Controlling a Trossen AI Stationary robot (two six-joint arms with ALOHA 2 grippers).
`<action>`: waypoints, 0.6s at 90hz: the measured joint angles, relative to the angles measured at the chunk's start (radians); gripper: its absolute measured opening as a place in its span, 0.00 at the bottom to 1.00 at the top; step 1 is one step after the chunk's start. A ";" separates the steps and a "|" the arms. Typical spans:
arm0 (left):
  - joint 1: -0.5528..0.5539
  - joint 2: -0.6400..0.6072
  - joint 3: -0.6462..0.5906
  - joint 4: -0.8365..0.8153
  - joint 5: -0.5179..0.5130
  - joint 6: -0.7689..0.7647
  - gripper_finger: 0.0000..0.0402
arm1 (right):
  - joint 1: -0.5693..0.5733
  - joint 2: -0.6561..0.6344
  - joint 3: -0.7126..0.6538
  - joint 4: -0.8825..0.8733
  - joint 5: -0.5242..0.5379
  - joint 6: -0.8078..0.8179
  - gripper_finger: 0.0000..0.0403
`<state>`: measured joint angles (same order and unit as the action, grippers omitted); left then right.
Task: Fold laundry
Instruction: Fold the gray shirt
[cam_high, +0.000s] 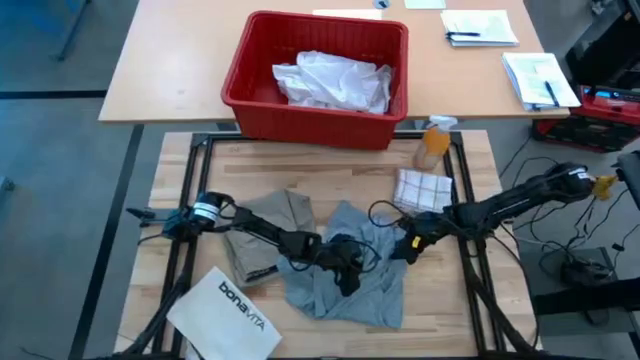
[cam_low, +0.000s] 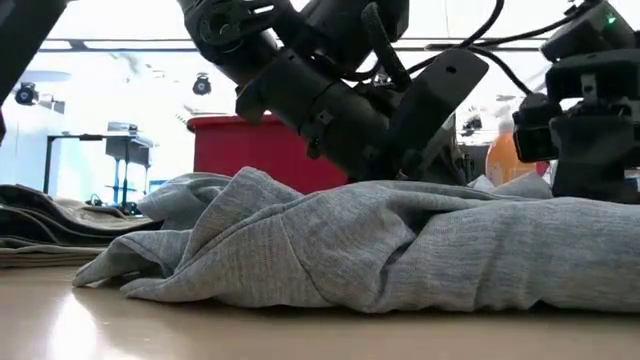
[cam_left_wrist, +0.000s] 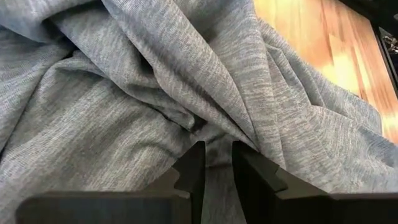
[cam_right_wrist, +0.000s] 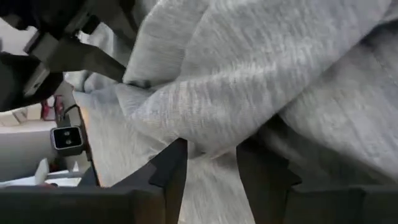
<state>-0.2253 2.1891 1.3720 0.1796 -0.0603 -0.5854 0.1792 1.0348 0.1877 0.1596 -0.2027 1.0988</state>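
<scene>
The grey T-shirt (cam_high: 352, 280) lies crumpled on the wooden table, its folds resting on the top (cam_low: 350, 250). My left gripper (cam_high: 350, 268) is down on its middle, shut on a ridge of cloth (cam_left_wrist: 217, 163). My right gripper (cam_high: 405, 248) is at its right edge, shut on a bunch of the cloth (cam_right_wrist: 211, 169). The khaki-tan piece (cam_high: 265, 235) lies folded flat to the left, under my left arm. The white shirt (cam_high: 335, 80) sits bunched in the red basket (cam_high: 250, 95) beyond the table. My left gripper pinches a raised fold of the T-shirt (cam_left_wrist: 214, 134) near its middle between its two fingers. The fingers (cam_left_wrist: 193, 168) come in low and slanting from the table's left. The cloth lies slack on the table. My right gripper has a thick fold at the T-shirt's right edge (cam_right_wrist: 205, 134) between its two fingers (cam_right_wrist: 174, 171), coming in low from the table's right. How many layers it has, I cannot tell. The rest of the shirt lies slack on the table.
A stiff white "bonavita" bag (cam_high: 225, 310) lies at the near left. A checked cloth (cam_high: 421, 187) and an orange spray bottle (cam_high: 433, 145) stand at the far right. Papers (cam_high: 480, 27) lie on the far table. Bare wood shows far left and near right.
</scene>
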 joint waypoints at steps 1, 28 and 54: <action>0.000 0.000 0.000 -0.001 0.000 0.000 0.16 | 0.000 0.004 0.002 0.000 -0.001 0.000 0.30; 0.000 0.000 0.000 -0.007 0.001 0.004 0.16 | 0.006 0.072 0.070 -0.010 -0.047 -0.057 0.08; 0.000 0.000 0.000 -0.019 0.001 0.004 0.16 | 0.004 -0.116 0.222 -0.381 -0.108 -0.117 0.01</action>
<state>-0.2249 2.1887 1.3720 0.1608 -0.0593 -0.5815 0.1833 0.9190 0.4099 -0.2218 -0.3107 0.9823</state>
